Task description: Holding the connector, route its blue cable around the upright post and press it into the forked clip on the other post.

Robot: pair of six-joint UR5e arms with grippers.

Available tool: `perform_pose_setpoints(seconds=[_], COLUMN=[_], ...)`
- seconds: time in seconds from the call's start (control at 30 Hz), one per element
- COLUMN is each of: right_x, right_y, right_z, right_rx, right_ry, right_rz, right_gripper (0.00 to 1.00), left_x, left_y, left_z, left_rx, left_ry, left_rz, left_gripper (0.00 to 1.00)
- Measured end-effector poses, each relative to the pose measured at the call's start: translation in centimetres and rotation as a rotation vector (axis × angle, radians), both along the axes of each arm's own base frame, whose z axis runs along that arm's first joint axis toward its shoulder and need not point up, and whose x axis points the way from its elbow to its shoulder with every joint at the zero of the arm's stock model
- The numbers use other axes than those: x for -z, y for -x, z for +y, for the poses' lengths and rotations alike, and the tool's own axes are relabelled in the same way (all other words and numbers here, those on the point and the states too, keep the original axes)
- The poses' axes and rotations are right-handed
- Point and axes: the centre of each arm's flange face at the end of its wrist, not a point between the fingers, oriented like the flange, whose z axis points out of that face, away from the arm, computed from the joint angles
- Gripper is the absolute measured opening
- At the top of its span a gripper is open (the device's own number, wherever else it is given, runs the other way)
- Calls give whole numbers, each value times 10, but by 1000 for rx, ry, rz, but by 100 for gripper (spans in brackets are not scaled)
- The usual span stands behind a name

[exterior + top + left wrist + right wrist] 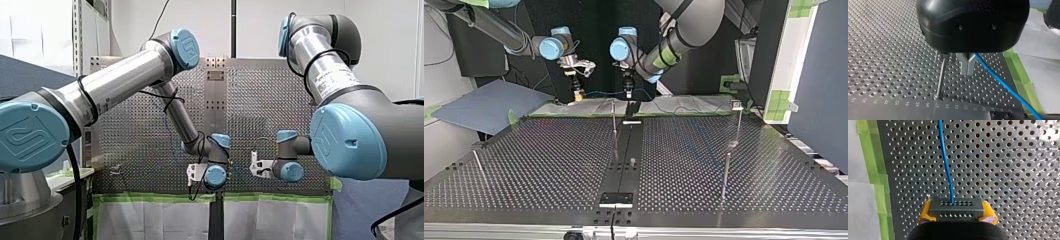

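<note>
Clamping the connector (957, 206), my right fingers (989, 211) trail blue cable (946, 162); a post (941, 77) crowds my left fingers (967, 65), grip unclear.

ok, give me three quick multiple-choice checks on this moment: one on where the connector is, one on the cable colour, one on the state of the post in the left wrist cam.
1. The connector is:
A. clamped between the right hand's yellow pads
B. lying loose
C. hanging from a hook

2. The cable leaving the connector is:
A. red
B. black
C. blue

3. The post in the left wrist view is:
A. lying flat
B. upright
C. snapped in two

Answers:
1 A: the right wrist view shows a pad at each end of it.
2 C: it reads blue in both wrist views.
3 B: it rises straight from its base in the perforated table.
</note>
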Motion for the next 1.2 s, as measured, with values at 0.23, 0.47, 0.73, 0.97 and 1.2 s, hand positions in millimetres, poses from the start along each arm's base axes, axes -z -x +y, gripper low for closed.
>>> perform_pose_setpoints(seconds=[0.23,0.47,0.73,0.97,1.2], right_x=[1,1,1,1,1], right_y=[0,0,0,-1,-1], right_z=[0,0,0,1,2], right_rx=[1,0,-4,-6,-8], right_ry=[-2,-1,-1,-3,-5], right_rz=[3,5,6,7,8], right_gripper=[0,0,0,0,0], left_x=[0,0,0,0,0], left_y=[0,2,4,3,1], left_z=[0,-3,-5,-4,-2], left_rx=[0,10,26,21,11], left_ry=[-2,-3,16,29,32], left_rz=[0,-2,4,5,4], left_gripper=[5,55,65,52,14])
